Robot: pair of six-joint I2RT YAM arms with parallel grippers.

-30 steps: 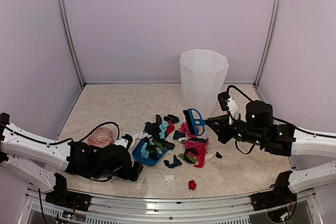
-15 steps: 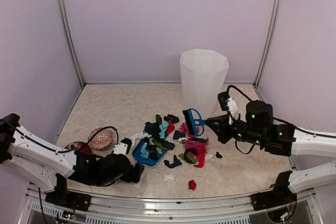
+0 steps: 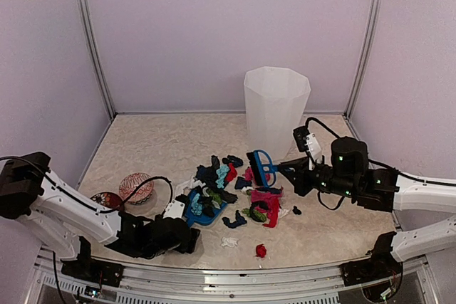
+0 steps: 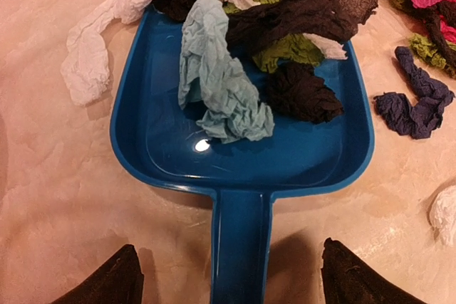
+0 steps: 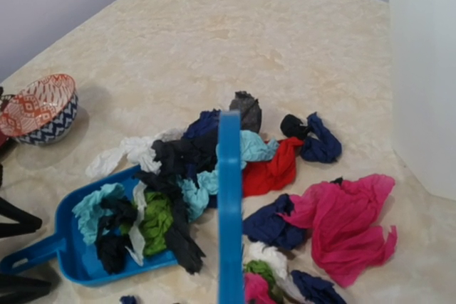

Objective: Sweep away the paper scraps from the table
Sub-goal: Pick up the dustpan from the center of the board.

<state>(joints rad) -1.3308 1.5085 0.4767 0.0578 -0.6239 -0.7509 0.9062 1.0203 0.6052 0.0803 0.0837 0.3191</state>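
The left gripper (image 4: 228, 245) sits low near the table's front edge. Its 2 dark fingers (image 4: 107, 282) are spread wide on either side of the handle of a blue plastic dustpan (image 4: 171, 147), clear of it and gripping nothing. The dustpan lies flat on the beige marble-patterned table (image 3: 164, 140), with pale teal, black, green and white crumpled paper scraps (image 4: 228, 97) in its tray. More scraps, magenta, red, navy and black, lie heaped just beyond it at the table's centre. 1 red scrap (image 3: 261, 250) and 1 white scrap (image 3: 229, 242) lie apart near the front edge. The right gripper (image 3: 285, 169) is clamped tight on a blue plastic brush (image 3: 262, 167) at the pile's far right side. A tall white faceted bin (image 3: 276, 108) stands toward the back right corner, and a red patterned bowl (image 3: 135, 186) sits near the left edge.
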